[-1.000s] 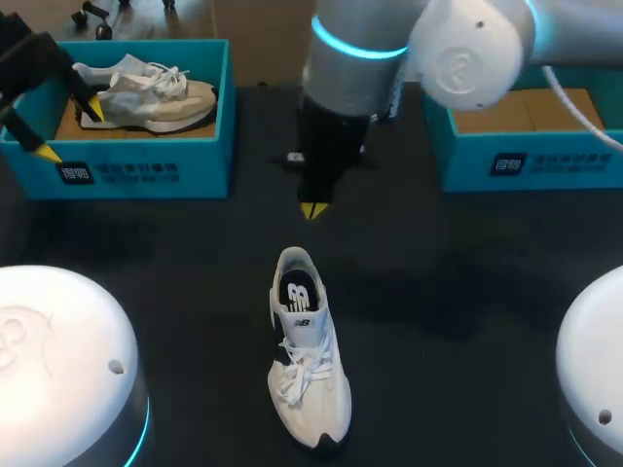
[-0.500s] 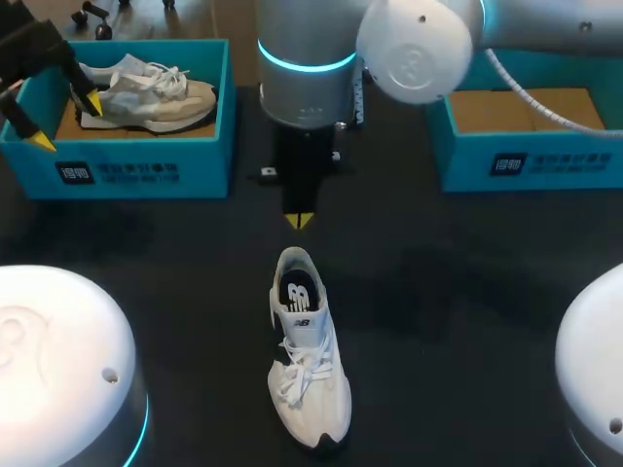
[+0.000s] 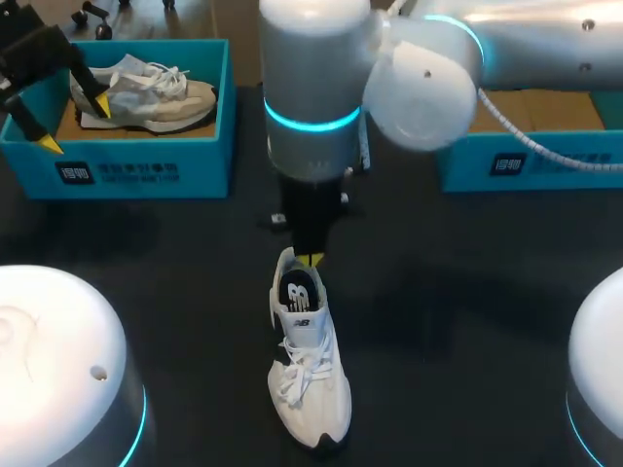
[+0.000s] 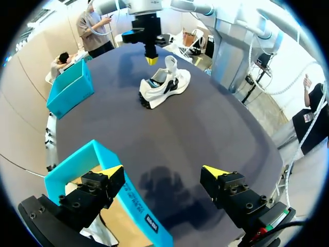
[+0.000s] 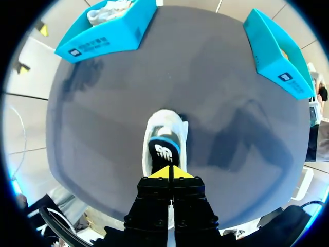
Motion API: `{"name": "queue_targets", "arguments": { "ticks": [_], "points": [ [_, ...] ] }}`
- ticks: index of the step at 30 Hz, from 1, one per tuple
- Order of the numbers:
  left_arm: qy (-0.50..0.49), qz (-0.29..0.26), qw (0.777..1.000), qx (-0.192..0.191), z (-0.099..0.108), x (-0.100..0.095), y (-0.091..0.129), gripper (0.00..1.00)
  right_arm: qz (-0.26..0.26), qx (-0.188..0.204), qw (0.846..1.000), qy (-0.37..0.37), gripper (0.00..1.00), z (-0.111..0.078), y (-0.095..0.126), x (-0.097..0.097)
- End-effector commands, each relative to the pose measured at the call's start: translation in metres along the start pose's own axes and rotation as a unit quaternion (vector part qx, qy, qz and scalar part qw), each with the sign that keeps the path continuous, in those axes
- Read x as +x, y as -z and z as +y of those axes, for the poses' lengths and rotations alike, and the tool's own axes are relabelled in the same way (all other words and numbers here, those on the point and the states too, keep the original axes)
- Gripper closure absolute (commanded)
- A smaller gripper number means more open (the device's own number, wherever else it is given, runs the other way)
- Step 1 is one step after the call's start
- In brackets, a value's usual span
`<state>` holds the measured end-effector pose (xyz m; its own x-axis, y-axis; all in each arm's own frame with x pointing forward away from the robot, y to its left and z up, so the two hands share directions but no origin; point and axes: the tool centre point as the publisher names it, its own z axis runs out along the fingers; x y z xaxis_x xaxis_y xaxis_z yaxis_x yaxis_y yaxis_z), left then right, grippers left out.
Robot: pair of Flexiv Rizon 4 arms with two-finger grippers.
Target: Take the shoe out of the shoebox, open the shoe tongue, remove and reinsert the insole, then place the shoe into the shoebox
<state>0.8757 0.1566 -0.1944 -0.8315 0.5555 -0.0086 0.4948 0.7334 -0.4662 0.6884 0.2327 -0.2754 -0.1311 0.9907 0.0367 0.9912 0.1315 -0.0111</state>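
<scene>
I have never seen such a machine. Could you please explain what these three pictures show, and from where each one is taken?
This is a robot with two arms at a table. One picture looks down from above and behind it; the two round ones come from a camera on each wrist, looking along the fingers. Each arm ends in a gripper: two fingers with yellow tips. A white shoe stands in the middle of the table. At the far left is a blue shoebox with a second shoe inside; at the far right, another blue box. The right gripper is shut and holds nothing; its tips are at the white shoe's heel opening. The left gripper is open and empty, over the front wall of the left shoebox.
</scene>
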Motion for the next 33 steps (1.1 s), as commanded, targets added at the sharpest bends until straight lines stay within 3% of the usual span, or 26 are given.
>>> {"name": "queue_targets", "arguments": {
  "ticks": [1, 11, 21, 33],
  "points": [
    [0.000, 0.001, 1.000, -0.003, -0.002, 0.000, 0.000, 0.00, 0.001, -0.009, 1.000, -0.002, 1.00, -0.009, -0.009, 0.001],
    [0.000, 0.001, 1.000, -0.003, -0.002, 0.000, 0.000, 0.00, 0.001, -0.009, 1.000, -0.002, 1.00, -0.009, -0.009, 0.001],
    [0.000, 0.001, 1.000, -0.003, -0.002, 0.000, 0.000, 0.00, -0.025, -0.001, 1.000, 0.007, 1.00, 0.003, -0.045, 0.019],
    [0.000, 0.001, 1.000, -0.003, -0.002, 0.000, 0.000, 0.00, -0.036, -0.004, 0.999, -0.005, 1.00, 0.005, -0.049, 0.019]
  ]
}}
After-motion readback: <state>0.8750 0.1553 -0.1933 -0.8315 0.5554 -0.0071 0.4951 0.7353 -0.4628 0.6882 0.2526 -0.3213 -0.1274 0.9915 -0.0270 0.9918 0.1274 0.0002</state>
